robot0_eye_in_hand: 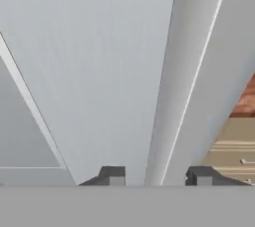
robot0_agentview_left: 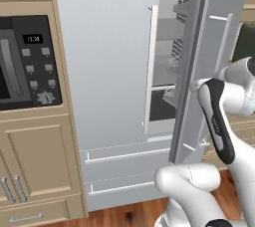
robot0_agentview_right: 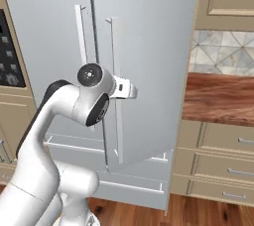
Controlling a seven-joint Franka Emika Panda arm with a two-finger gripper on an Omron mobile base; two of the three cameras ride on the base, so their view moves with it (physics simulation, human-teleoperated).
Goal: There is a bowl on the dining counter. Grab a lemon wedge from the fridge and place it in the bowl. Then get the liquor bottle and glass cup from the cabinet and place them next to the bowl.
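The claw (robot0_eye_in_hand: 155, 176) has its two dark finger tips (robot0_eye_in_hand: 112, 175) spread apart, and they pinch nothing. Between the tips, in the hand view, runs the long pale handle (robot0_eye_in_hand: 172, 91) of the fridge door, but the tips are not touching it. In the right base view the white hand sits just beside the two tall handles (robot0_agentview_right: 113, 56) in the middle of the fridge (robot0_agentview_right: 149, 46), though the claw itself is hidden behind the arm there. In the left base view the right fridge door (robot0_agentview_left: 191, 71) is swung partly open, and the arm (robot0_agentview_left: 219, 121) reaches up past its edge. Through the gap you can see grey shelves (robot0_agentview_left: 172, 71) inside, and I cannot tell if the lemon wedge is on them. The left fridge door (robot0_agentview_left: 104, 56) is shut. Two wide drawers (robot0_agentview_left: 124, 171) sit at the bottom of the fridge. Left of the fridge is a black oven (robot0_agentview_left: 27, 61) set in tan cabinets (robot0_agentview_left: 40, 161). Right of the fridge there is a brown wooden counter (robot0_agentview_right: 218, 98) with tan drawers (robot0_agentview_right: 218, 165) under it and tiles (robot0_agentview_right: 223, 51) on the wall above.
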